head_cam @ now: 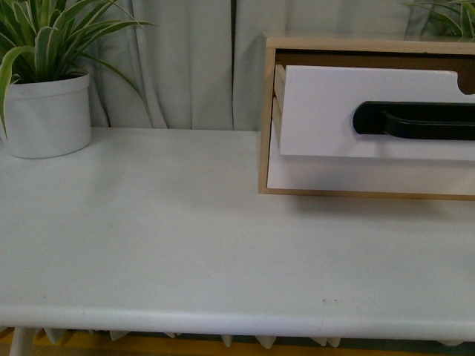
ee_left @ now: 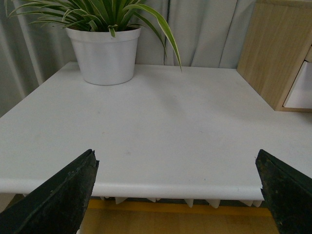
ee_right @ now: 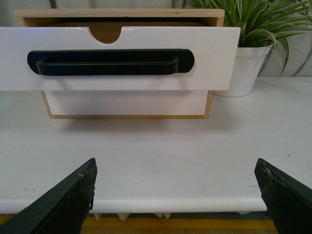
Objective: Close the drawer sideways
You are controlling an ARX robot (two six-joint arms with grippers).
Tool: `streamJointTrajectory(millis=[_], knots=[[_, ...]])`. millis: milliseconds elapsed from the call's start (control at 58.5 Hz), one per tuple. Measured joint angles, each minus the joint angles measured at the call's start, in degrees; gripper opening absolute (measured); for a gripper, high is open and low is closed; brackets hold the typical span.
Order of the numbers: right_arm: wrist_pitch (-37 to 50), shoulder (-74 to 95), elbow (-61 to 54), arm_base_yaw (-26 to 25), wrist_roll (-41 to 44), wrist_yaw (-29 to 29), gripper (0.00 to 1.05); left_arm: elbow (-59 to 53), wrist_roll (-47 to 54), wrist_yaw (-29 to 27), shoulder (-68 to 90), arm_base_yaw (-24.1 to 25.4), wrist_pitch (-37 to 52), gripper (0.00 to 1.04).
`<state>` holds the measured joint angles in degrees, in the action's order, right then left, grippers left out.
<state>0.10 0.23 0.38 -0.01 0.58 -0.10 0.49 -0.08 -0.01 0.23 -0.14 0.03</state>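
Remote inspection, both arms idle.

Left gripper (ee_left: pixel 175 158): I see its jaws spread wide, nothing between them, the two dark fingers (ee_left: pixel 61 195) hanging over the near edge of the white table (ee_left: pixel 161 131).

Right gripper (ee_right: pixel 175 165): likewise spread wide and empty, over the same table edge, facing the cabinet head-on and well apart from it.

The drawer (head_cam: pixel 330 111) sits in the upper slot of the light-wood cabinet (head_cam: pixel 266 111), which stands at the right rear of the table in the front view. I find the drawer pulled out: its white front stands proud of the cabinet frame, and a dark gap shows above it. The long black bar handle (ee_right: pixel 109 62) runs across the front; the semicircular notch (ee_right: pixel 105 33) is cut in its top edge. Below it, a plain white drawer front (ee_right: pixel 126 102) sits within the frame.

A potted plant in a white pot (head_cam: pixel 48 115) stands at the table's left rear. A second white pot (ee_right: pixel 246 63) stands just beside the cabinet's other side. Pale curtains (head_cam: pixel 185 59) hang behind.

Neither arm shows in the front view.
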Motion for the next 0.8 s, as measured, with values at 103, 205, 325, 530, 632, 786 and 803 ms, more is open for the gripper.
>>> streamJointTrajectory(millis=[103,205,325,530,632,786,803], knots=[[0.00,0.00,0.00,0.00,0.00,0.00,0.95,0.00,-0.02,0.00,0.00,0.00,0.00,0.98],[-4.90,3.50,1.95,1.09,-0.70,5.07,0.95,0.00,-0.59,-1.27,0.13,-0.37,0.26,0.98],[1.07,15.52,5.51,-1.25,1.64,0.85,0.95,0.04,-0.11,-8.09,8.90,-4.04,12.46,0.98],[8.31,32.41,12.90,-3.89,16.22,-5.07,0.95,0.07,24.52,-1.84,34.23,-9.01,43.47,0.98],[8.94,37.64,15.50,-4.24,25.18,-5.92,0.95,0.98,38.99,3.85,47.04,-9.90,58.03,0.98],[9.31,41.77,20.44,-4.74,36.54,-7.43,0.95,4.68,57.81,11.91,61.81,-10.93,69.26,0.98],[9.31,42.53,21.51,-4.92,38.27,-7.85,0.95,5.64,61.11,13.51,64.06,-11.08,69.64,0.98]])
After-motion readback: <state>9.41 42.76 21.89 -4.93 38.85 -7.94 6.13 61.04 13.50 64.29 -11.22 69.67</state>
